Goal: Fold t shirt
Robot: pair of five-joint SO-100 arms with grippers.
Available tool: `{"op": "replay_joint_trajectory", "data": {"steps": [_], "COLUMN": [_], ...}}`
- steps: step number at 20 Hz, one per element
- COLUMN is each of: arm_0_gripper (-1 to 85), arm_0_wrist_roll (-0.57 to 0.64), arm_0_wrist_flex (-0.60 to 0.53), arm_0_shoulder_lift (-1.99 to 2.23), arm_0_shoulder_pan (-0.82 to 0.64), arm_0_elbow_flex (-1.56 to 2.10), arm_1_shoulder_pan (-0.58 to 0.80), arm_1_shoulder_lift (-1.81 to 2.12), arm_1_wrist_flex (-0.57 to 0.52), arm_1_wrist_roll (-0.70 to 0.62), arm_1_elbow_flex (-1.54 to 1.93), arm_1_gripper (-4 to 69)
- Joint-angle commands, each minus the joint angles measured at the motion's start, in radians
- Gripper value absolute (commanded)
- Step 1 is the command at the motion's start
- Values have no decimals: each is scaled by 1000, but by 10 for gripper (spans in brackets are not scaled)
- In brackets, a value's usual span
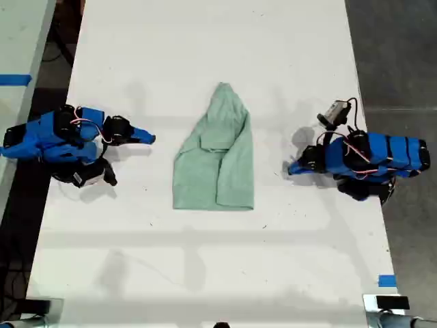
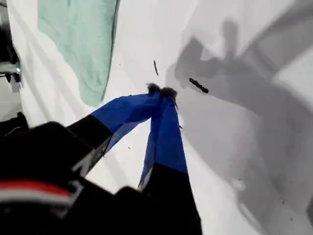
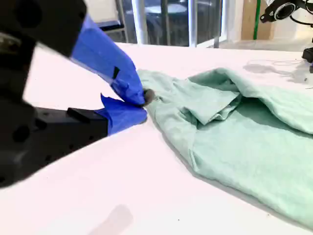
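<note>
Both grippers sit apart from the t shirt — my first gripper pressed together; my second gripper likewise, holding nothing.

The t shirt is soft matt cloth; the table smooth, faintly glossy.

Blue-and-black arms, red and white cables, blue gripper fingers.

The t shirt is a plain pale mint green, no print; the table is white; both arms are bright blue with black parts; my first gripper and my second gripper have blue jaws; blue tape marks the table edge.
</note>
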Motion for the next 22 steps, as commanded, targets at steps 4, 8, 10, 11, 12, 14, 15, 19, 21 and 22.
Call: {"op": "replay_joint_trajectory", "data": {"steps": [4, 8, 10, 11, 12, 14, 15, 19, 21, 22], "arm_0_gripper": [-1, -1, -1, -1, -1, -2, -3, -2, 36, 104], "arm_0_wrist_roll": [3, 3, 3, 8, 9, 11, 48, -114, -216, -236], "arm_0_wrist_flex": [3, 3, 2, -3, -5, -44, -101, -75, 74, 95], "arm_0_shoulder_lift": [9, 9, 9, 9, 9, 8, -37, -881, -1221, -1331], "arm_0_shoulder_pan": [51, 52, 49, 51, 57, 72, 78, 127, 193, 225], "arm_0_elbow_flex": [-11, -11, -11, -11, -11, -12, -46, -518, -792, -874], "arm_1_shoulder_pan": [-3, -3, -2, -3, -5, -2, -2, 0, 0, -2], "arm_1_shoulder_lift": [15, 15, 15, 15, 15, 15, 15, 15, 15, 15], "arm_1_wrist_flex": [-32, -32, -32, -32, -32, -32, -32, -35, -35, -35], "arm_1_wrist_roll": [-77, -77, -78, -77, -77, -77, -77, -81, -81, -83], "arm_1_elbow_flex": [54, 54, 54, 54, 54, 54, 54, 54, 54, 54], "arm_1_gripper": [-15, -15, -15, -15, -15, -15, -15, -15, -15, -15]}}
